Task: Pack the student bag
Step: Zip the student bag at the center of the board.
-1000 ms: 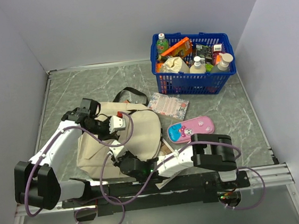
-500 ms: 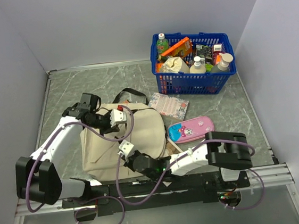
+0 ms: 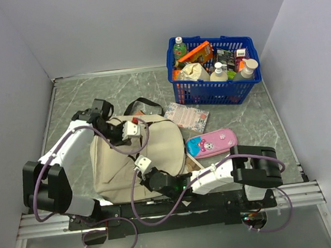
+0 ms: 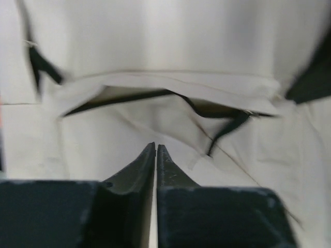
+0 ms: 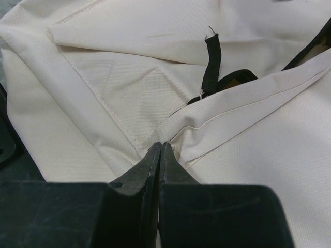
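The student bag [image 3: 156, 144], soft, limp cream cloth, lies flat toward the near edge of the table [image 3: 83, 97], the right gripper [image 5: 159, 146] pinched tight on a fold by its zip [image 5: 227, 80], the left gripper [image 4: 156, 148] with jaws all but together, holding nothing; stitched seams likely offer the surest hold.

student bag [image 3: 139, 156] is matt beige woven cloth, soft and creasy, and up close in the right wrist view you can see the weave and stitched seams. zip pull [image 5: 211, 62] is black webbing tape, frayed at the tip, on a tiny metal ring [image 5: 201, 95]. tabletop [image 3: 91, 96] is smooth, grey-green marble pattern with a slight sheen. basket [image 3: 215, 92] is shiny blue plastic lattice, pencil case [image 3: 212, 143] glossy pink. right hand [image 5: 159, 146] and left hand [image 4: 156, 147] have matt black fingers [image 5: 142, 173], plastic i'd say. rail [image 3: 291, 192] at the near edge is bare metal
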Robot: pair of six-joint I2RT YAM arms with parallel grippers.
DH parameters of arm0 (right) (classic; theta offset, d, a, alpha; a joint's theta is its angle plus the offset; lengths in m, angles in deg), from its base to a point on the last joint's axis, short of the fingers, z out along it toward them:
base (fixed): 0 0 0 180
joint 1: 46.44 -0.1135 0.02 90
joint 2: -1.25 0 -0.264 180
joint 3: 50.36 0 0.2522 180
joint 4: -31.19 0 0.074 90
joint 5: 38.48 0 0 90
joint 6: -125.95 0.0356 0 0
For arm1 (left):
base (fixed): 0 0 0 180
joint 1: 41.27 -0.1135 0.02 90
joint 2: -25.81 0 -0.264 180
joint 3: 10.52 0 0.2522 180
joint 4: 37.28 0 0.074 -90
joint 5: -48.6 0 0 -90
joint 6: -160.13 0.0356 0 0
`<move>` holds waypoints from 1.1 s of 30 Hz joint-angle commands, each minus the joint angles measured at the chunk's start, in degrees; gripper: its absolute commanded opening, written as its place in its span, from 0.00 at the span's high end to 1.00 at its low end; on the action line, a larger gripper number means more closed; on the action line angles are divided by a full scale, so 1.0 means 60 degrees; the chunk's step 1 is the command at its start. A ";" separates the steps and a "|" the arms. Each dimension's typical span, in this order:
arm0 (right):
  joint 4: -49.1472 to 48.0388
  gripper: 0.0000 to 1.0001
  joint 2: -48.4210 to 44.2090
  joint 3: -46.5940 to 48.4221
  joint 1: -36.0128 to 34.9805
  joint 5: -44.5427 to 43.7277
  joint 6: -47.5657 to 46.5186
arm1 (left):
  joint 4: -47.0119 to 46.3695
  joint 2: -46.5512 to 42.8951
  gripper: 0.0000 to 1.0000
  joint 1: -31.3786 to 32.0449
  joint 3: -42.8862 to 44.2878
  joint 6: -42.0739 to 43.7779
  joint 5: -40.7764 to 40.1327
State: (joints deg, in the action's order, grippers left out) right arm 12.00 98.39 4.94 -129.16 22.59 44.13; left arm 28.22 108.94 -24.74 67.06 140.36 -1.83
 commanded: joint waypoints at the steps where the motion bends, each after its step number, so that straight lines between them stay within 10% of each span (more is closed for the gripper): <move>1: 0.0277 1.00 -0.0356 -0.0024 -0.0027 -0.0056 0.0350 | 0.1791 -0.0656 0.76 -0.0104 -0.0730 0.2340 0.0157; 4: 0.0277 1.00 -0.0297 0.0035 -0.0027 -0.0130 0.0393 | 0.1294 -0.1140 0.59 -0.0031 -0.1170 0.2356 0.0348; 21: 0.0175 1.00 -0.0194 0.0020 -0.0013 -0.0247 0.0467 | 0.0443 -0.0643 0.61 0.0452 -0.1568 0.2253 0.0245; 33: 0.0174 1.00 -0.0107 0.0049 -0.0027 -0.0218 0.0599 | -0.0142 -0.0423 0.99 0.0687 -0.1408 0.1654 0.0142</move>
State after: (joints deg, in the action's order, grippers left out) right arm 12.44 98.39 4.94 -129.16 21.54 46.54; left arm 28.95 106.08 -21.39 56.81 151.29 -2.53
